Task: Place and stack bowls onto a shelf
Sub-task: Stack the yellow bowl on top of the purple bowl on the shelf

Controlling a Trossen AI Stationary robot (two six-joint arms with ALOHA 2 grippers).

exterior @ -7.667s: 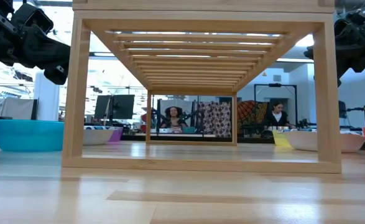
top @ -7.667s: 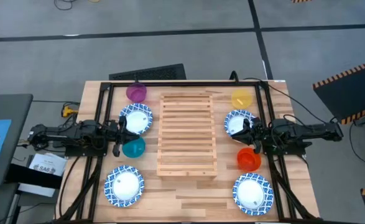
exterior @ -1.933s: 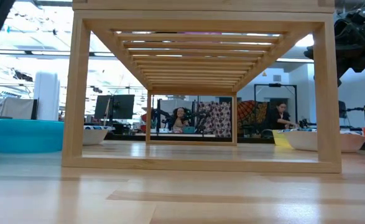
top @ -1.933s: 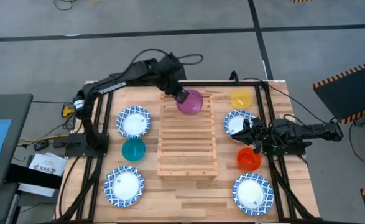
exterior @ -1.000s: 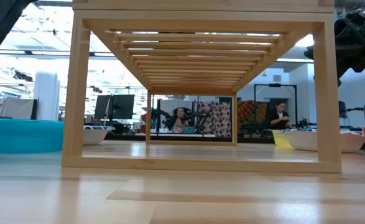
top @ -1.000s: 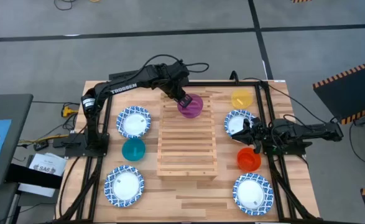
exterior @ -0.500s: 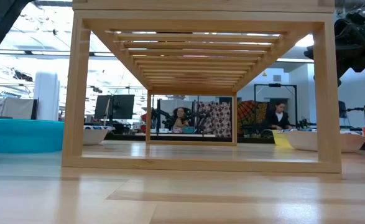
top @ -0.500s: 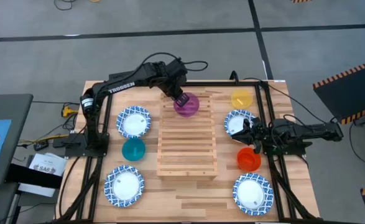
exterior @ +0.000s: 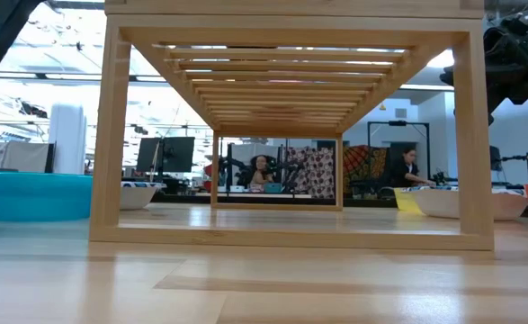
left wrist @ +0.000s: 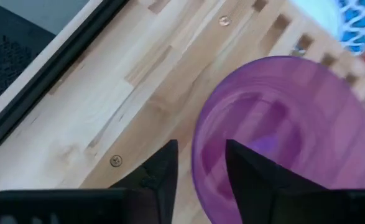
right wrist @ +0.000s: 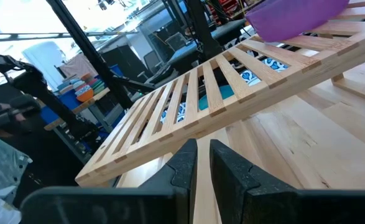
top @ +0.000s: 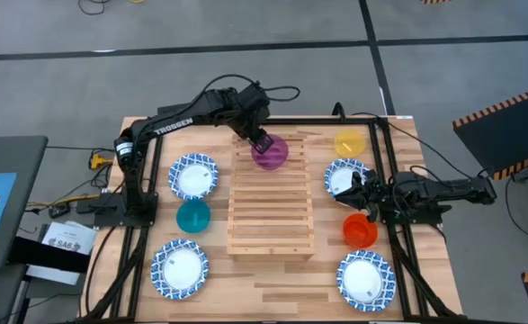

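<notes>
Since half a second ago the purple bowl [top: 270, 152] has barely shifted; it sits on the shelf [top: 272, 216] at its far end. High view: left arm stretched across the table, left gripper [top: 262, 142] opening at the bowl's rim. Right gripper [top: 354, 189] waits, folded, beside the red bowl [top: 360, 230]. Left wrist view: one finger inside the bowl [left wrist: 285, 134], one outside. Right wrist view: fingers nearly closed, empty.

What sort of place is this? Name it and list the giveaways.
Probably a robotics lab or workshop: two arms are mounted on a black-framed wooden table, black-and-yellow hazard tape marks the grey floor, and monitors and seated people fill the room behind.
</notes>
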